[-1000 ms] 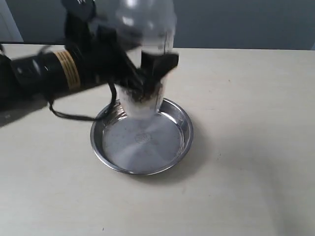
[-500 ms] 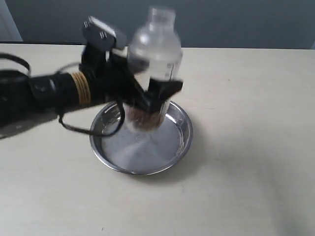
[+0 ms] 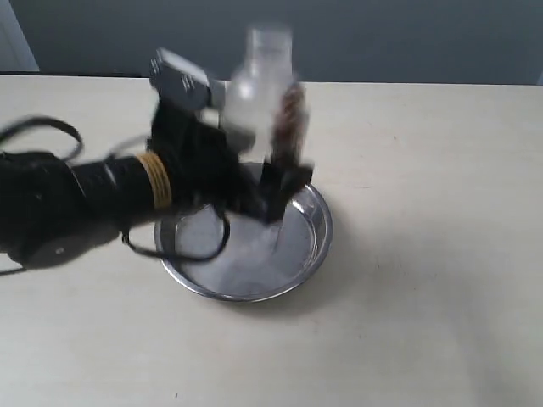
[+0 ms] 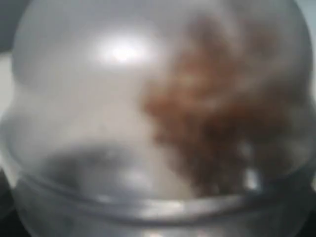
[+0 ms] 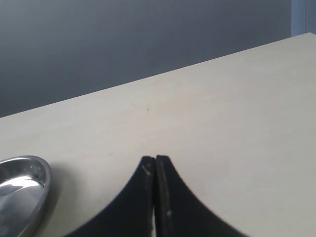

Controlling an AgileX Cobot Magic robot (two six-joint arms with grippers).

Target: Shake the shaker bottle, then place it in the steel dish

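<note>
A black robot arm (image 3: 76, 199) reaches in from the left; its left gripper (image 3: 261, 174) is clamped round the lower body of a clear frosted plastic shaker bottle (image 3: 254, 102) with a domed top and small round cap. The bottle is upright and blurred, with brown grains (image 3: 290, 114) flung up its right side. Just below it, on a pale table (image 3: 424, 297), sits a round shallow shiny steel dish (image 3: 316, 242). The right gripper (image 5: 155, 168) hangs over the table, fingers pressed together, holding nothing

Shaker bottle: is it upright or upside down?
Upright: the shaker bottle has its cap on top, the left gripper holding its lower body over the steel dish. Blur hides any slight tilt.
</note>
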